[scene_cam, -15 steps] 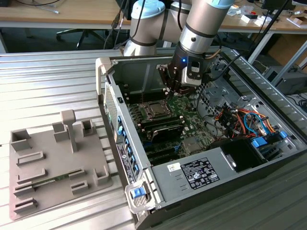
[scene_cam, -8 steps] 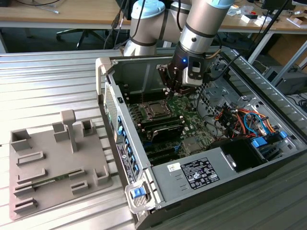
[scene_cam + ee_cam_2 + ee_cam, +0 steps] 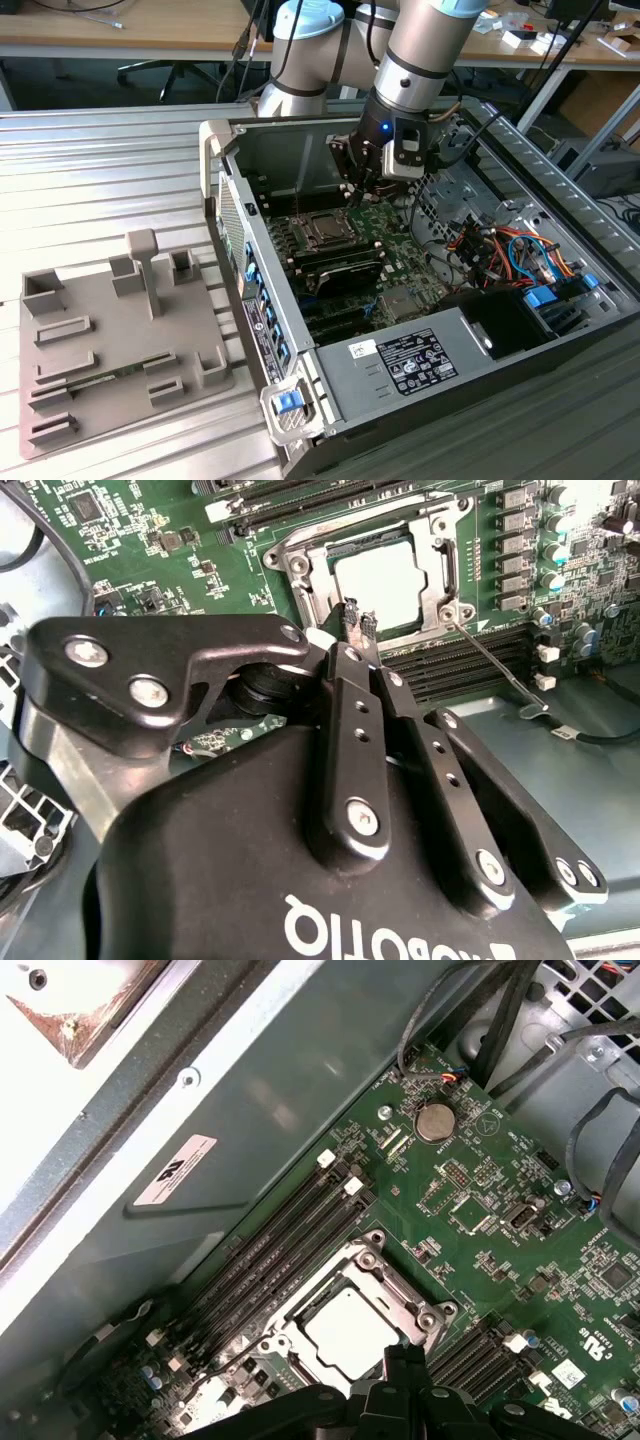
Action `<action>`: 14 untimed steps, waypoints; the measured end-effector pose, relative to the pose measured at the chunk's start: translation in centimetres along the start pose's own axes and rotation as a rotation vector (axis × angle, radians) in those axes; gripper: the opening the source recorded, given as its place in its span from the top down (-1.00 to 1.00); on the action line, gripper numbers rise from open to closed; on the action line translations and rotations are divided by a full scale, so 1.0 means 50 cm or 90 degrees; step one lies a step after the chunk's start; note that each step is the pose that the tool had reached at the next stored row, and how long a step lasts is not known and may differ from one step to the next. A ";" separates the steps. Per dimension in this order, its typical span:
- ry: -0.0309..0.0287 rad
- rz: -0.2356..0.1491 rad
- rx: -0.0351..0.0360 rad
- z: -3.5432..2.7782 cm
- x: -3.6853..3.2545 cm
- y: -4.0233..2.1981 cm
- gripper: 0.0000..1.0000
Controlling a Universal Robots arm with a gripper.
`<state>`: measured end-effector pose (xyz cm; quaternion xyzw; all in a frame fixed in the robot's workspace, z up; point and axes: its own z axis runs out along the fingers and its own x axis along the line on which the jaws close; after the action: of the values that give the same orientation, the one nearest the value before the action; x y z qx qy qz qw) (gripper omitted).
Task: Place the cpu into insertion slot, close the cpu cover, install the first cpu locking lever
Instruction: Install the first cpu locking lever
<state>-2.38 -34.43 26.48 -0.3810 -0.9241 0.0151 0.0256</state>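
Motherboard surrounds the cpu cover, the claw pinched shut, holding nothing visible, at its edge.

A ribbed metal table is recorded in the exterior view. An open computer case is laid on its side upon it. A grey holder plate is set just beside the case, toward the exterior view's left.
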 end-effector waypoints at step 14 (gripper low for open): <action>-0.0023 -0.049 0.0017 0.000 0.000 0.000 0.79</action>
<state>-2.38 -34.43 26.47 -0.3450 -0.9381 0.0161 0.0250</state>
